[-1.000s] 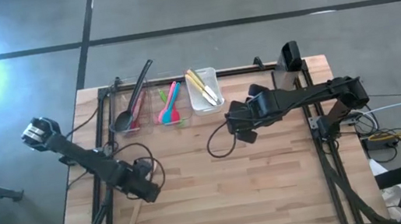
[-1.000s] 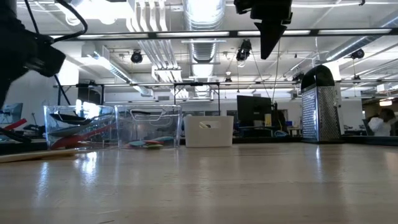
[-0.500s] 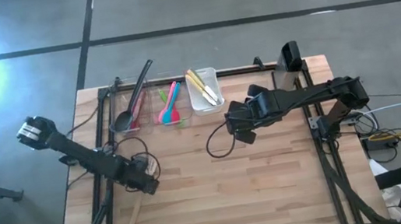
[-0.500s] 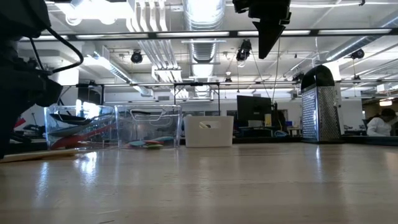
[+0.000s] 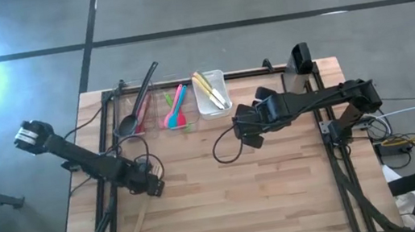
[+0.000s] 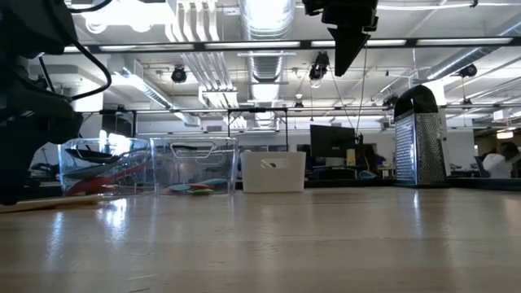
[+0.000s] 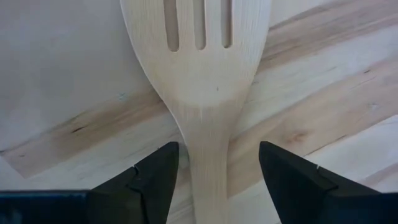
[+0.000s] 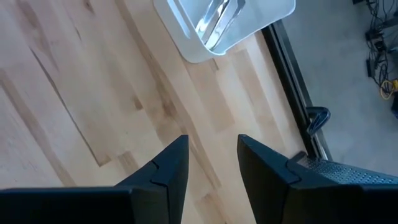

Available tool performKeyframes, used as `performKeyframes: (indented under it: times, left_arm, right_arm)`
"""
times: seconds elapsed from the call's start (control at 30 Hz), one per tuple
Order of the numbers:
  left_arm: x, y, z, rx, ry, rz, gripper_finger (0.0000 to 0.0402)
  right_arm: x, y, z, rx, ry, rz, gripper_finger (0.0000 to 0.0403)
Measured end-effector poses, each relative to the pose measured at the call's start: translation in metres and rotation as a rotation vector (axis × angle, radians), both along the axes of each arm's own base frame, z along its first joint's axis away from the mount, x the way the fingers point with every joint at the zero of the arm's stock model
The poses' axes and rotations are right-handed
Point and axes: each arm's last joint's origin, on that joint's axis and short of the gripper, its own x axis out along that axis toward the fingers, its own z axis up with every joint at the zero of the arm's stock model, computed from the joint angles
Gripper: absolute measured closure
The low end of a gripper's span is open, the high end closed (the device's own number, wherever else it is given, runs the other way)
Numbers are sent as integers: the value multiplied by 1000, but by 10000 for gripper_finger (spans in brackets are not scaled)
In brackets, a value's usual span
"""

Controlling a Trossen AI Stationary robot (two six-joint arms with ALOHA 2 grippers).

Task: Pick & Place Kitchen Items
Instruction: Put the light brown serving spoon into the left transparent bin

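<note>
Left tool (image 7: 214,171) part open — fingers astride wooden slotted spatula (image 7: 202,81).

Two matte black jointed arms, left arm (image 5: 83,158) with pale grey cap at its outer joint, right arm (image 5: 311,101) blocky and dark, black cable looped beneath each, end effector fingers (image 7: 149,180) black, flat, angular, chamfered
</note>
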Motion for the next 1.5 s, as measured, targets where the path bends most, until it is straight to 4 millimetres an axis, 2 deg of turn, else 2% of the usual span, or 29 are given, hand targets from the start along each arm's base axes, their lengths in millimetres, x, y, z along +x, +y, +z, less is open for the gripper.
performKeyframes:
  times: [0.6, 1.0, 1.27, 1.5]
  left_arm:
    - [-1, 20, -2, 160, 41, -11, 196]
    - [-1, 21, 1, 182, 68, -117, 196]
    - [4, 18, -8, 195, 167, -188, 203]
    - [8, 18, -5, 196, 170, -195, 208]
  right_arm:
    - [0, 0, 0, -2, 3, 9, 265]
    - [0, 0, 0, -3, 5, 11, 271]
    - [0, 0, 0, -2, 5, 11, 262]
    - [0, 0, 0, -3, 10, 15, 270]
